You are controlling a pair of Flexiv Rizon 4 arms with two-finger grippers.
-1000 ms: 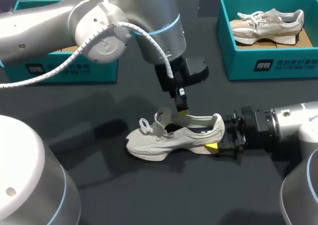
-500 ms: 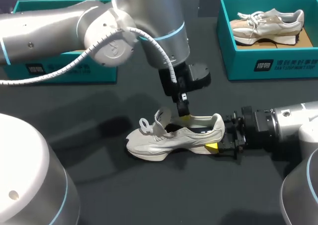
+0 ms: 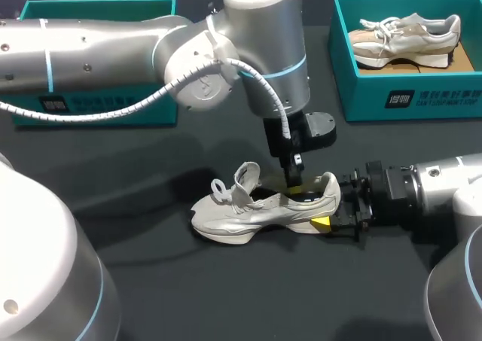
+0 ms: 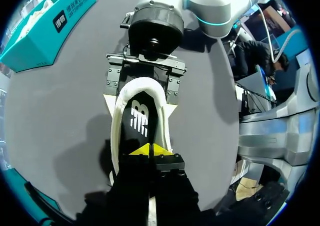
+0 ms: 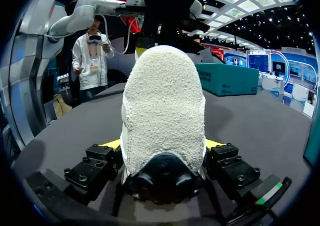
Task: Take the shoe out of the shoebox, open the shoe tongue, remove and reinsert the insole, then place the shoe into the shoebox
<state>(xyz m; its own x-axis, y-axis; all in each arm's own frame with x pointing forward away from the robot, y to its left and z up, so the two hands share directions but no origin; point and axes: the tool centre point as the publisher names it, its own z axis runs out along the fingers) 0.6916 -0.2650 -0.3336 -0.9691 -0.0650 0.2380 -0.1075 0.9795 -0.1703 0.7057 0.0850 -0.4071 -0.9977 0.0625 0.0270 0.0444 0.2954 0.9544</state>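
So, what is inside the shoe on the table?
The dark insole lies inside the shoe, and the left gripper has its closed yellow tips over it. The toe end is hidden under the tongue.

Upper right of frame: second teal box (image 3: 407, 100), a pale shoe (image 3: 407, 36) lying inside. Dark table (image 3: 226, 296) beneath.

I work at a robotics test bench, a lab or a demo stand: my left arm (image 3: 113, 47) and right arm (image 3: 444, 187) meet over a dark table (image 3: 226, 296). A teal shoebox (image 3: 143, 111) stands at ten o'clock. A second shoebox (image 3: 422, 96) at two o'clock holds a sneaker (image 3: 407, 36), and a shoe (image 3: 241, 213) lies at the centre.
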